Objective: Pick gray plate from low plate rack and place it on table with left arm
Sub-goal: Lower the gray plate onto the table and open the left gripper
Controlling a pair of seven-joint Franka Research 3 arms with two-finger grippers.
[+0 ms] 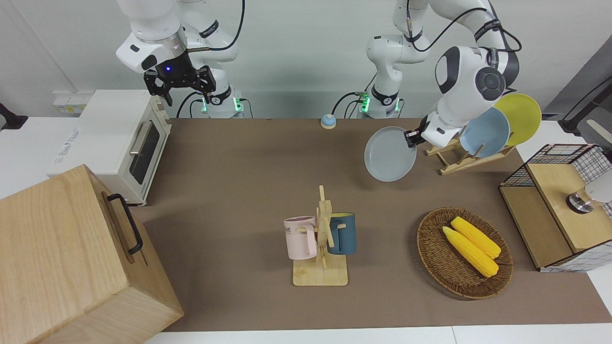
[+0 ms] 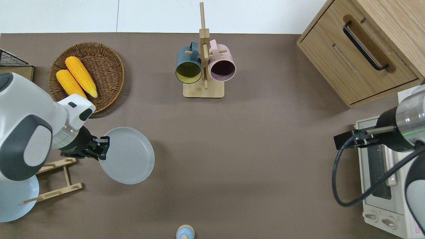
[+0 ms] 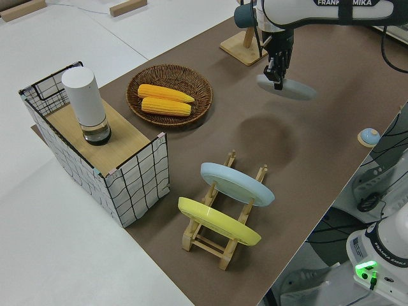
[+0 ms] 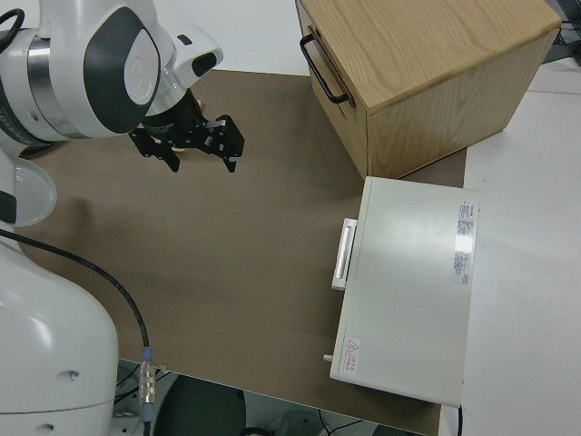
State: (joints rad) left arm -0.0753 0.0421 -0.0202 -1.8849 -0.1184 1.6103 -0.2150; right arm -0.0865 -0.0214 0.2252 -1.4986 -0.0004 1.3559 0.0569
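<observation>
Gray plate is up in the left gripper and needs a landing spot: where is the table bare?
The gray plate, held by the left gripper, hangs over bare table. Open brown runs from the low plate rack to the toaster oven, between the mug stand and the small bell. Crowded: by the corn basket.

Brown table (image 2: 252, 159), white-edged. Resting on it: low plate rack (image 2: 56, 179), wicker basket (image 2: 99, 66), wooden mug stand (image 2: 203, 91), wooden cabinet (image 2: 358, 49), white toaster oven (image 1: 103, 143), small blue bell (image 2: 185, 232), wire-sided box (image 1: 550, 229).
</observation>
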